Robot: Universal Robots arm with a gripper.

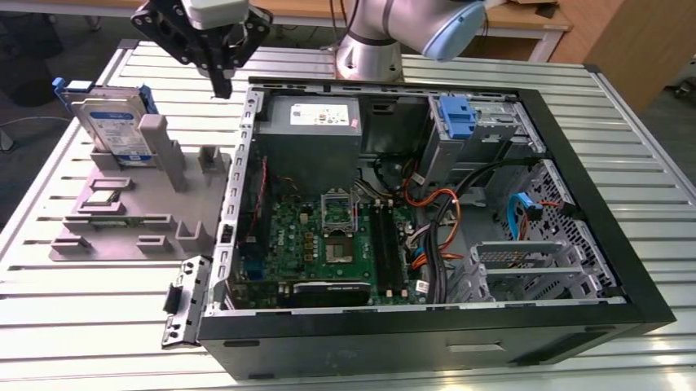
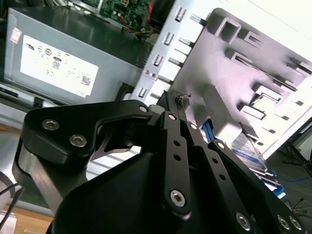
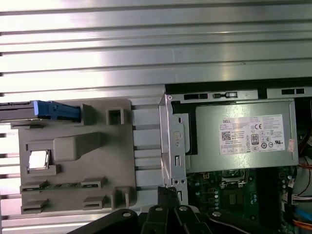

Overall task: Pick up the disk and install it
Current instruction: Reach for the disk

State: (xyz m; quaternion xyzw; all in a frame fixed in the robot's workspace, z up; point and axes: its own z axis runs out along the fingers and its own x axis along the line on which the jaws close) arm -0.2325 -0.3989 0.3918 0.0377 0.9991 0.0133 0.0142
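Observation:
The disk (image 1: 111, 124), a silver drive with a white-and-blue label and a blue bracket, stands on edge in a slot at the far end of the grey fixture (image 1: 130, 216). In the first wrist view the disk (image 3: 54, 110) is seen edge-on as a blue strip. My gripper (image 1: 223, 84) hangs above the table between the fixture and the computer case's rear corner, to the disk's right in the exterior view. Its fingers are shut, with nothing between them. In the second wrist view the gripper (image 2: 178, 97) points at the case's edge, and the disk (image 2: 254, 162) peeks out behind its linkage.
The open computer case (image 1: 609, 244) fills the exterior view's right. Inside it are a grey power supply (image 1: 313, 119), a motherboard (image 1: 326, 244), cables, and a blue bracket (image 1: 457, 118) in a bay. The fixture also holds a small chip (image 3: 39, 160). All of this rests on a slatted metal table (image 3: 146, 44).

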